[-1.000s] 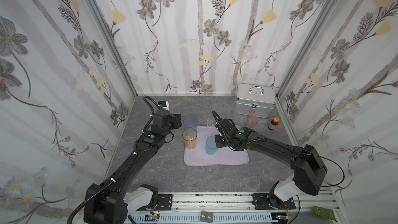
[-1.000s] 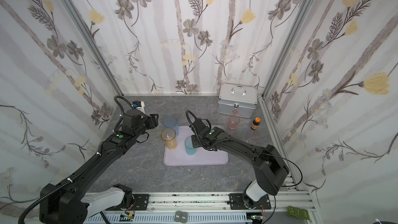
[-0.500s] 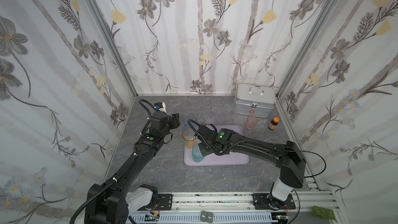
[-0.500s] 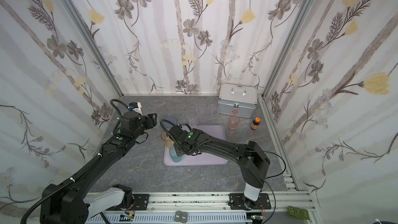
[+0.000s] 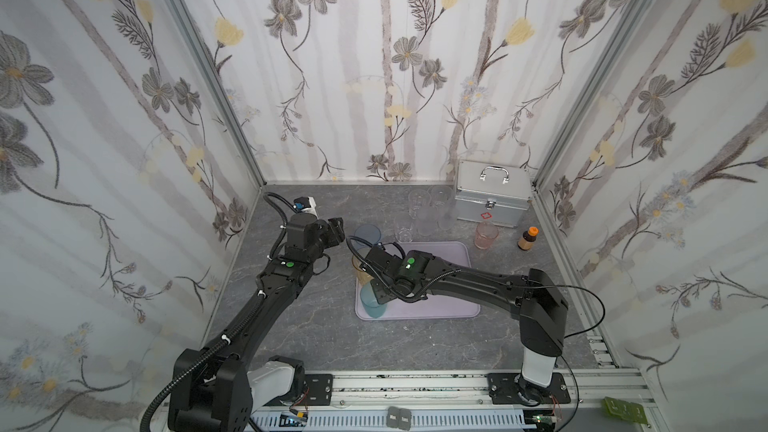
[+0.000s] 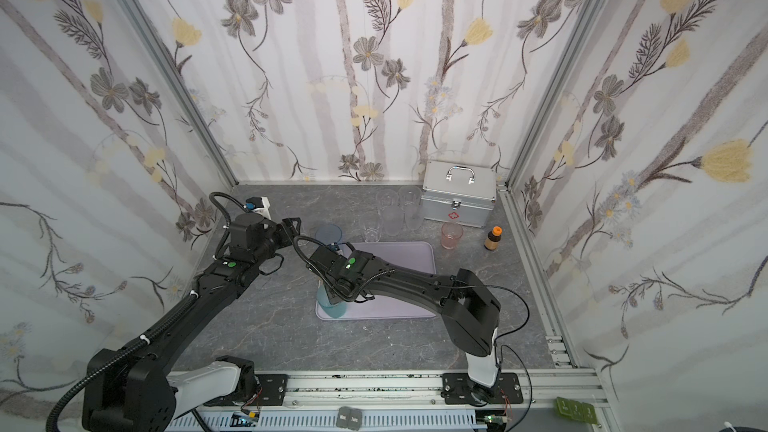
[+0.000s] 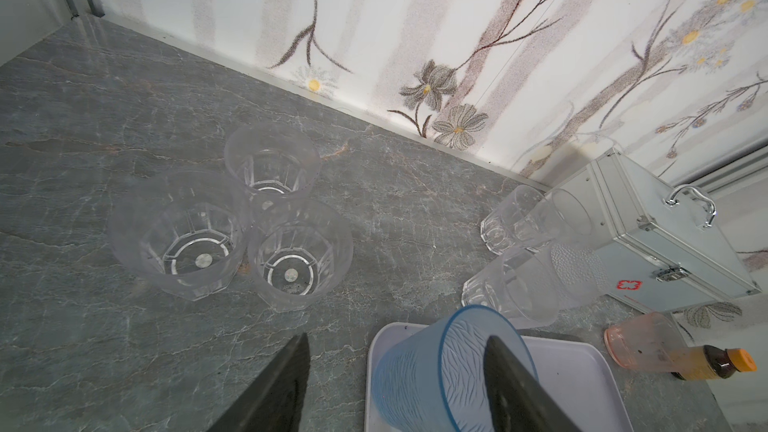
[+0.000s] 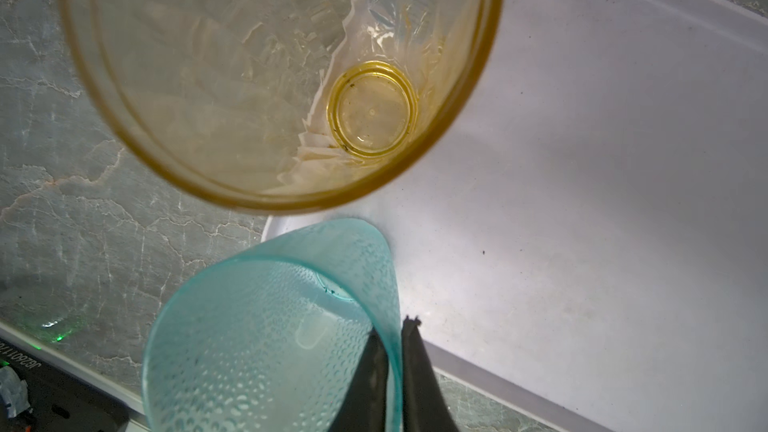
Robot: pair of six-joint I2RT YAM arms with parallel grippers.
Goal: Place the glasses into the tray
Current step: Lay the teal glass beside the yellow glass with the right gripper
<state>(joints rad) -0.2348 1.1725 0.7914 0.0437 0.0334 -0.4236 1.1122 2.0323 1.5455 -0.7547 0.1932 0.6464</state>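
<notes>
Quick update on the right claw (image 8: 394, 326): no longer mid-tray like a second ago, now parked over the near left corner of the tray (image 5: 449, 252) with the teal glass (image 5: 372, 303). Pinches the thin wall up at the rim, one finger inside and one outside, closed nearly all the way with barely a sliver between. Looks set down or as good as, though can't say for sure from above. Makes glass number three for the tray, lined up along the left side in front of the amber glass (image 8: 249, 56), with the blue glass (image 5: 368, 236) apparently in the far left corner.

As for the left claw (image 5: 338, 229): about where it was, spread wide, holding nothing, hovering just short of the blue glass.

Tight down there. Tucked close into the corner, near the rim on two sides, amber glass just beside. Probably calls for a straight lift out, or risks tipping a tall light cup with that inside finger. Plenty of bare tray off to the right, though crossed by the right arm for now.

Still waiting on the table: three short clear glasses (image 7: 272, 164), the tall clear bunch (image 5: 428, 214) beside the metal case (image 5: 492, 193), and the pink glass (image 5: 485, 235) next to the little brown bottle (image 5: 528, 238).
</notes>
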